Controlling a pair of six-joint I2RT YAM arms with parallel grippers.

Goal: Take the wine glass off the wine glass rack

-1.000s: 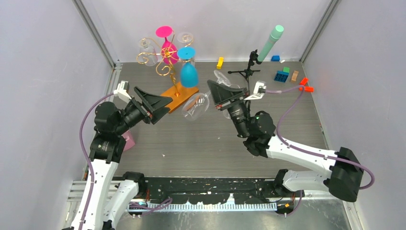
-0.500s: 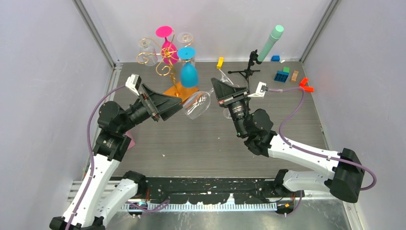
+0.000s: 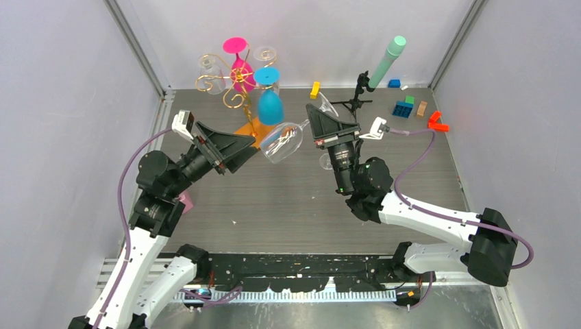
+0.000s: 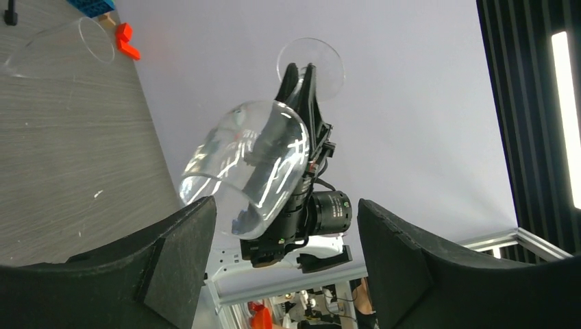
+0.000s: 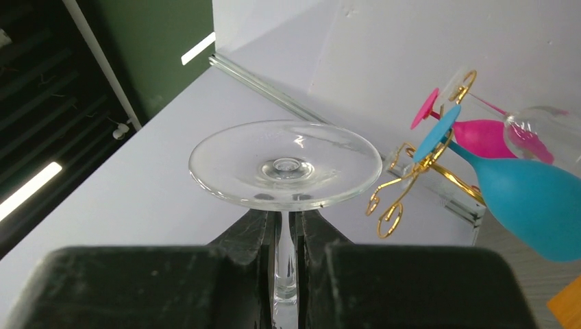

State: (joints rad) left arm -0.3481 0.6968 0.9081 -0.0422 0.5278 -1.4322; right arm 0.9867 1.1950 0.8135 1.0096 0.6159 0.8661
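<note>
1. Holding the clear stemmed wine glass [image 3: 282, 140] in the air, just off the gold wire rack with orange base [image 3: 245, 130] at the far-left corner of the grey bench [image 3: 288, 199], the right claw [image 5: 286, 226] is clamped on its stem.
2. Left claw [image 4: 284, 205]: spread wide, empty, fingertips just short of the bowl's rim.
3. Removal judged done; set-down outstanding.
4. Count: one glass held; on the rack, one pink glass [image 3: 240, 68], one blue glass [image 3: 270, 106], apparently two clear glasses [image 3: 209, 65] [image 3: 266, 53].
</note>
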